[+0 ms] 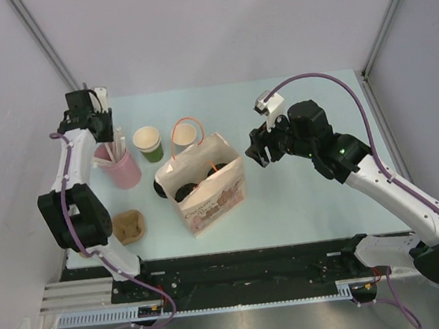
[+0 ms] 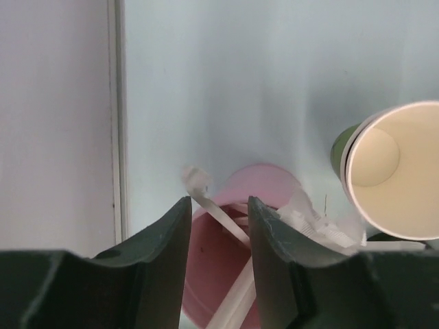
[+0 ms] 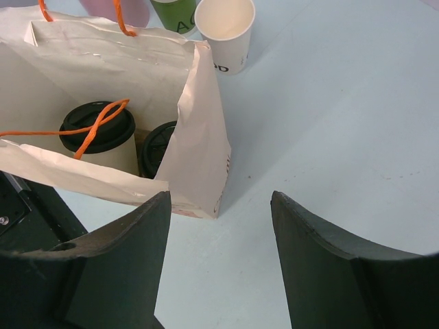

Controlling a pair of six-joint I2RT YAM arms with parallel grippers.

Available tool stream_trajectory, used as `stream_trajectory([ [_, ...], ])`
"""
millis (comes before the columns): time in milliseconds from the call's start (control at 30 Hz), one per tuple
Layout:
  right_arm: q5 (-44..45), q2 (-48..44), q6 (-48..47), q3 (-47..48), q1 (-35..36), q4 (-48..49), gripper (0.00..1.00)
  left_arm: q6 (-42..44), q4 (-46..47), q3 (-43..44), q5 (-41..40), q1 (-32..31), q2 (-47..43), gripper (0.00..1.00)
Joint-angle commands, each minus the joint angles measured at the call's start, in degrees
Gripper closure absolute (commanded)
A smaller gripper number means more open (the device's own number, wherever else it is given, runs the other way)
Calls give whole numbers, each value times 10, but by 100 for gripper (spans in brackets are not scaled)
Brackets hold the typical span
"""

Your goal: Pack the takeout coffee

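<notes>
The right gripper (image 3: pixel 219 199) hangs with its jaws spread wide and nothing between them, over the pale table (image 1: pixel 303 202) just to the right of the beige paper bag (image 3: pixel 199 137). The bag stands upright with its mouth open, and two black-lidded cups stand inside it. The cream-sided lidded cup (image 3: pixel 96 130) has an orange handle (image 3: pixel 103 116) draped across its lid. The second lidded cup (image 3: pixel 158 145) stands just beside it, against the bag wall nearest this gripper, with its side hidden. That paper wall stands between the gripper and both cups, and the gripper touches neither. Behind the bag, the green cup (image 1: pixel 148 143) and the white cup (image 1: pixel 184 133) stand upright on the table close together, both open-topped with cream insides showing. The left gripper (image 2: pixel 218 205) hovers over the pink cup (image 2: pixel 233 267) at the far left, well apart from the bag. Its jaws are parted, and one white straw (image 2: pixel 206 195) rises in the gap, narrower than the opening. In the left wrist view the green cup sits near the pink cup on its right. A brown tray (image 1: pixel 129 226) lies near the left arm's base.
</notes>
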Motion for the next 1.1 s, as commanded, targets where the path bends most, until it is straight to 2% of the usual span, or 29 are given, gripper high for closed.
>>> stream_trajectory([
  [0, 1, -17, 2, 2, -2, 10, 35, -43, 78, -47, -63, -7, -50, 58],
  [233, -8, -23, -3, 2, -1, 11, 35, -51, 105, -75, -65, -8, -54, 63],
  [333, -8, -23, -3, 2, 0, 11, 35, -51, 110, -80, -52, -7, -48, 67],
  [467, -9, -22, -4, 2, -1, 11, 35, -51, 112, -81, -37, -7, -45, 77],
  [600, -9, -24, -3, 2, -1, 7, 35, -46, 116, -76, -35, -8, -40, 79],
  [767, -8, -29, -3, 2, 0, 4, 35, -51, 117, -80, -33, -7, -57, 100],
  [1067, -12, -45, -1, 3, 3, 13, 35, -42, 116, -95, -22, -7, -177, 100],
])
